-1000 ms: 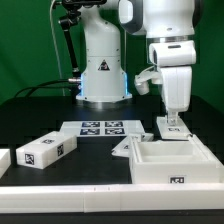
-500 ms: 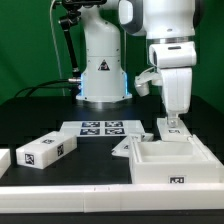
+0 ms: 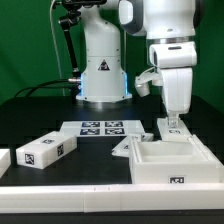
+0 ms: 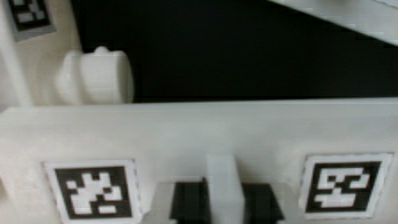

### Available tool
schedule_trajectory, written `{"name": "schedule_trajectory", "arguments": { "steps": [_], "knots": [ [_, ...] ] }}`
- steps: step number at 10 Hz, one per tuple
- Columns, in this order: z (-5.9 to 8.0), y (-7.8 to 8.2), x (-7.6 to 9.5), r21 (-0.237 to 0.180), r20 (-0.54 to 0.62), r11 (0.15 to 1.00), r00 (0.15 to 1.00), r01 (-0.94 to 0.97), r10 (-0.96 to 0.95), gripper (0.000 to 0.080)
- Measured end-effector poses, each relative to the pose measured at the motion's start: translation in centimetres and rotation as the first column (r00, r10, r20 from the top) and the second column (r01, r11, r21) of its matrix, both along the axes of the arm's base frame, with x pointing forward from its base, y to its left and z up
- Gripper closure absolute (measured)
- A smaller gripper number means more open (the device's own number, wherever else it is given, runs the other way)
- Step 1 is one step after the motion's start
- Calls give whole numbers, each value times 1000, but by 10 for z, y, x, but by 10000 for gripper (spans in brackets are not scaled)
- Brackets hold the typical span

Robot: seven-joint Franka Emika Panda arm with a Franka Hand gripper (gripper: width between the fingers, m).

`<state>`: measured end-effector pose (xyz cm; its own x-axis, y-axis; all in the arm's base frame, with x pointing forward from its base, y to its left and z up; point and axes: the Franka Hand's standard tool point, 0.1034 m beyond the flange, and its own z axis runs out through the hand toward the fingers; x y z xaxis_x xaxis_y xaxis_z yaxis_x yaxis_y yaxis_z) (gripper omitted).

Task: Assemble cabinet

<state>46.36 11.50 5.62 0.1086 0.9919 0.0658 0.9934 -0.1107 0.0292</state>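
My pincer (image 3: pixel 175 126) pinches a thin rib (image 4: pixel 219 168) on a loose white panel behind the cabinet, at the exterior view's right.

Your arm (image 3: pixel 168 30) comes down from above on the exterior view's right, its last link upright and the hand (image 3: pixel 173 123) pointing straight down. In the wrist view you can see the two dark fingers (image 4: pixel 185 203) drawn close together, pinching a thin white rib of a loose panel between them
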Motion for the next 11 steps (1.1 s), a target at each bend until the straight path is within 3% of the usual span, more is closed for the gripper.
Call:
{"name": "schedule_trajectory", "arguments": {
  "steps": [7, 11],
  "knots": [
    [1, 0, 48, 10, 11, 1000, 1000, 21, -21, 729],
    [1, 0, 49, 10, 11, 1000, 1000, 23, -23, 729]
  ]
}}
